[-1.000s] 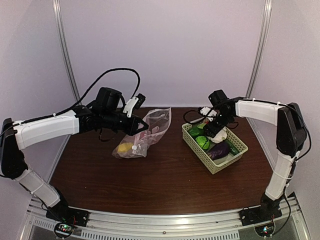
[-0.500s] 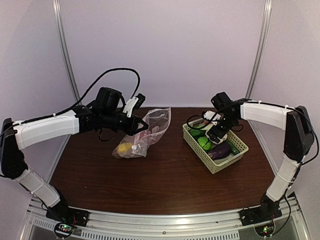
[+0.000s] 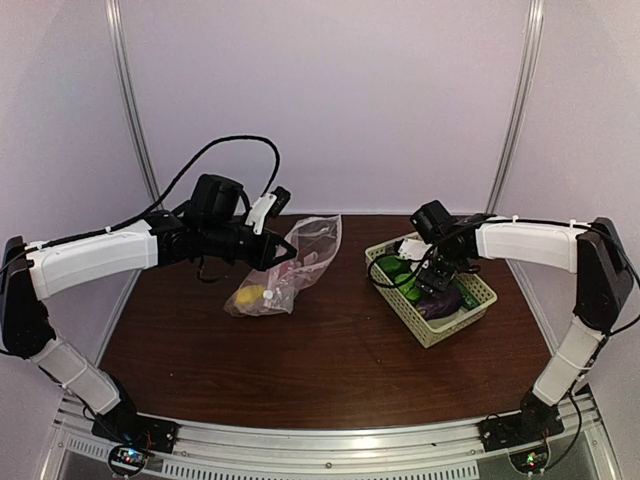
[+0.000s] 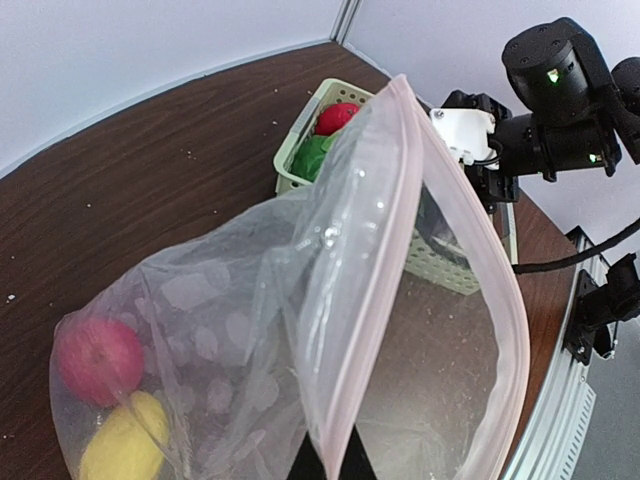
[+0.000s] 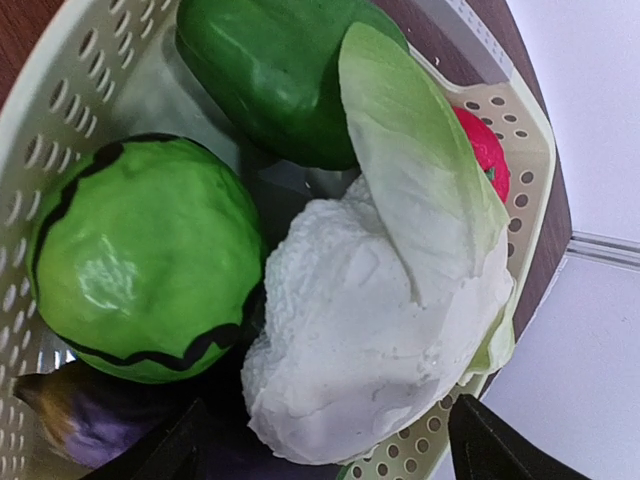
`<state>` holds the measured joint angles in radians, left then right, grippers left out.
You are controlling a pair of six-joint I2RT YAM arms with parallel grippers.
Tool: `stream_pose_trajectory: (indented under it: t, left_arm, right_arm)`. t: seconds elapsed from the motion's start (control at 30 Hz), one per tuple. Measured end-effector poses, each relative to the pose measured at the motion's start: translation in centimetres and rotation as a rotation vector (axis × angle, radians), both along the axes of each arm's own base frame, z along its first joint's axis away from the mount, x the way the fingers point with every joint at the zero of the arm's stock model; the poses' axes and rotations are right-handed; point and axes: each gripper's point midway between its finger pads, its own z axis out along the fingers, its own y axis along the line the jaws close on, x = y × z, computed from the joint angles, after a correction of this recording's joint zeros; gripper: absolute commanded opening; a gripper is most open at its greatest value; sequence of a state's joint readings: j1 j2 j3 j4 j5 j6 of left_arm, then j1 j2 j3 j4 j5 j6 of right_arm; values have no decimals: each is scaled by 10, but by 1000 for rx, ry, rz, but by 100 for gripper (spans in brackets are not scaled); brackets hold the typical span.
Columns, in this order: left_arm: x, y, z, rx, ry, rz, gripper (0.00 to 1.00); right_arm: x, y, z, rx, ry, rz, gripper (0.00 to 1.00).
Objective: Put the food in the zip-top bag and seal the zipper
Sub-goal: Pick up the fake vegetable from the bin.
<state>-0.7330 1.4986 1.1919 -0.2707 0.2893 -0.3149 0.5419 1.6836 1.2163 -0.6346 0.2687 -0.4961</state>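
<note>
My left gripper (image 4: 325,466) is shut on the zipper (image 4: 385,250), the pale pinkish strip along the zip-top bag's mouth. It holds the clear dotted bag (image 3: 303,258) up and gaping toward the basket. A red-pink ball (image 4: 98,358) and a yellow piece (image 4: 125,445) lie inside the bag. My right gripper (image 5: 330,450) hangs low in the basket, open, one finger on each side of the white cauliflower (image 5: 390,330). A green round piece (image 5: 140,260), a darker green piece (image 5: 270,80), the purple eggplant (image 5: 70,420) and a red piece (image 5: 485,150) lie around it.
The pale green lattice basket (image 3: 450,328) stands at the right of the brown table, a short gap from the bag's mouth. Its wall (image 5: 60,90) curves close round my right gripper. White walls and metal posts close in the back and sides.
My right gripper has moved a short way across the basket, ending over the cauliflower. The left arm and the bag have not moved.
</note>
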Motion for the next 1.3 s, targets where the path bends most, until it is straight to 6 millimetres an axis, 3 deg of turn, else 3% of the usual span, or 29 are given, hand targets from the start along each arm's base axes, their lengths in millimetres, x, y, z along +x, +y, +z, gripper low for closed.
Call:
stream_pose_trajectory:
  t: [0.23, 0.37, 0.47, 0.67, 0.8, 1.13, 1.3]
  left_arm:
    - [0, 0, 0, 1, -2, 1, 0]
    - [0, 0, 0, 2, -2, 1, 0]
    - [1, 1, 0, 3, -4, 4, 0]
    - [2, 1, 0, 6, -7, 11, 0]
    - [2, 2, 0, 8, -8, 13, 0]
    - [2, 2, 0, 11, -9, 15, 0]
    - [1, 3, -2, 19, -11, 8, 0]
  right_arm:
    - [10, -10, 0, -60, -54, -18, 81]
    - [14, -11, -10, -80, -66, -21, 91]
    - [14, -13, -20, -99, -55, -29, 90]
    - [16, -15, -25, -100, -63, -47, 51]
    - [15, -16, -21, -97, -69, -46, 48]
    - [2, -15, 38, 1, -142, -30, 48]
    - [-14, 12, 80, 182, -122, 76, 48]
